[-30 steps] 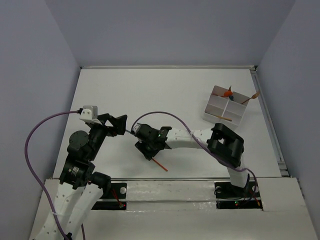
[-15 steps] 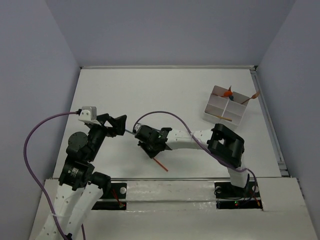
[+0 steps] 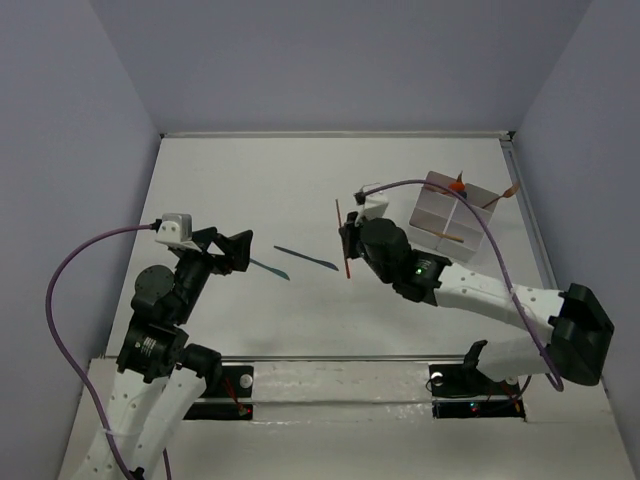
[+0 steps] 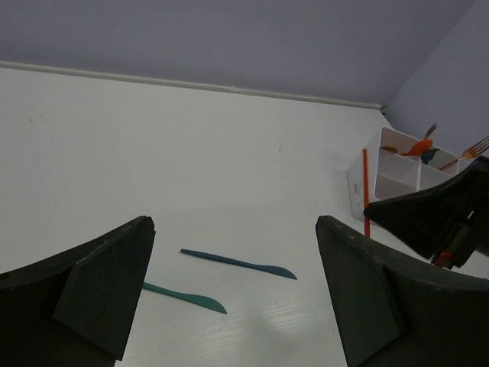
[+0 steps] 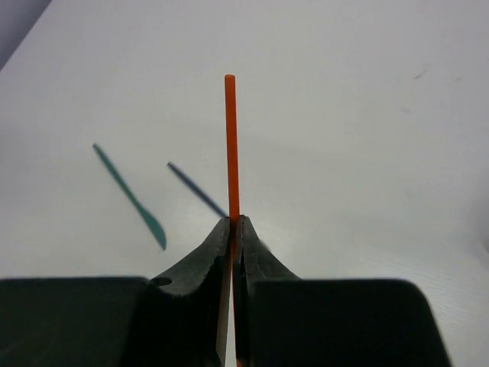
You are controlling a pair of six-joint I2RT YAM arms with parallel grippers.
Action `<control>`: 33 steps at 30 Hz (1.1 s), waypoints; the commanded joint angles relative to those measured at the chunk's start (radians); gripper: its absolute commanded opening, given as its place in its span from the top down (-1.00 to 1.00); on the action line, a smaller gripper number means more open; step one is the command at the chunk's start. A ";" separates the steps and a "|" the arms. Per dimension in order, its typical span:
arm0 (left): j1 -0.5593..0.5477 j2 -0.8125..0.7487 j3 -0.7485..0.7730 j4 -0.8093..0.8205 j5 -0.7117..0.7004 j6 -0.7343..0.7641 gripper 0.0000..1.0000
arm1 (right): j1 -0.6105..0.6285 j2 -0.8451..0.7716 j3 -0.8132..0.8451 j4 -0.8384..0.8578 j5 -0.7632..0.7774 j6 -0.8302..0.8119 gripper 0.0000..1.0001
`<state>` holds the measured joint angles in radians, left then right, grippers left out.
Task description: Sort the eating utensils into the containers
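My right gripper is shut on a slim orange stick and holds it above the table, left of the white four-compartment box. In the right wrist view the stick juts straight out from the shut gripper. The box holds orange and teal utensils. A teal knife and a dark blue knife lie flat mid-table; both show in the left wrist view, teal and blue. My left gripper is open and empty, just left of the teal knife.
A purple cable loops from the left arm, another arches over the right arm. An orange fork's head sticks out over the box's right side. The table's raised rail runs along the right.
My right arm has swung from the near middle toward the right, lifting the orange stick off the table; it now holds it up near the box. The left arm has stayed put.
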<state>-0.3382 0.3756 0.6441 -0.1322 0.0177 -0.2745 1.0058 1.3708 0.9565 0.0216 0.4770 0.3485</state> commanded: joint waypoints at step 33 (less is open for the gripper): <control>-0.015 -0.024 0.043 0.045 -0.002 0.004 -0.98 | -0.593 0.036 -0.372 0.968 0.298 -0.321 0.86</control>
<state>-0.3473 0.3599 0.6441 -0.1322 0.0177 -0.2745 0.4232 1.3811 0.5983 0.8509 0.7517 0.0189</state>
